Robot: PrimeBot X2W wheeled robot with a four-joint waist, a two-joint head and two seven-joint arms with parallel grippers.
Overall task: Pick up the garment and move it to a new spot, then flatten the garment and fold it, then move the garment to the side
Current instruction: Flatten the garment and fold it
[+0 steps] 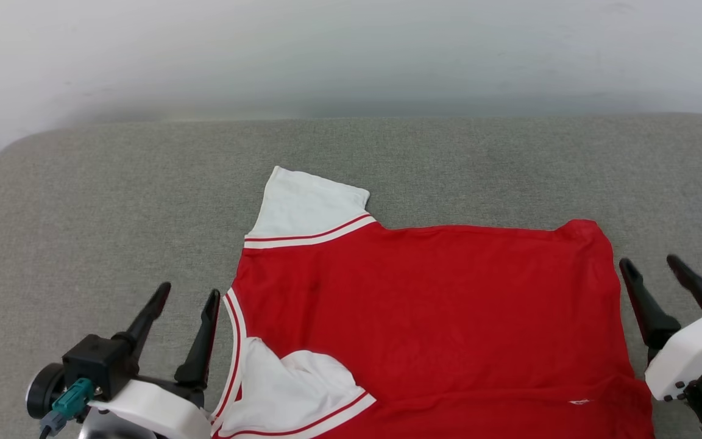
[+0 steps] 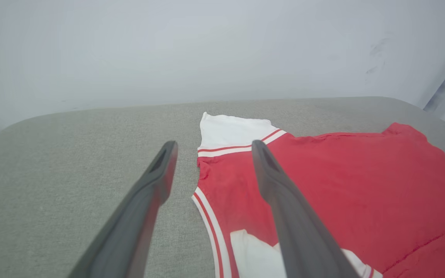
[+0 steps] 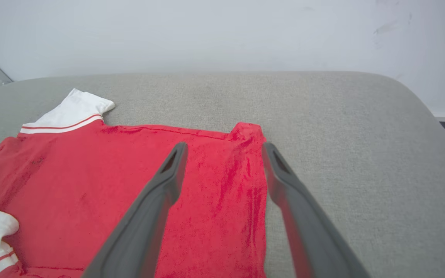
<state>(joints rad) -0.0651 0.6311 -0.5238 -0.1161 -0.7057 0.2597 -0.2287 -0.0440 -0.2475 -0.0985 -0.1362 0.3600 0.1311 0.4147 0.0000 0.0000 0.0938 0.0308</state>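
Between the two claws, on the grey padded surface [image 1: 113, 201], the garment [image 1: 424, 305] lies spread out with a plain red side up, its collar end just beside the left gripper [image 1: 189, 291] and its hem end just beside the right gripper [image 1: 649, 262]. Both claws have the fingers spread apart and pinch nothing. One white sleeve [image 1: 305, 207] lies flat beyond the left fingertips, and the other sleeve [image 1: 290, 384] is crumpled beside that claw's base

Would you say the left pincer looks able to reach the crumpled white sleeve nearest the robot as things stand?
Probably yes: the left pincer is open, empty and right beside the striped edge of the garment, and nothing lies between it and that near sleeve.
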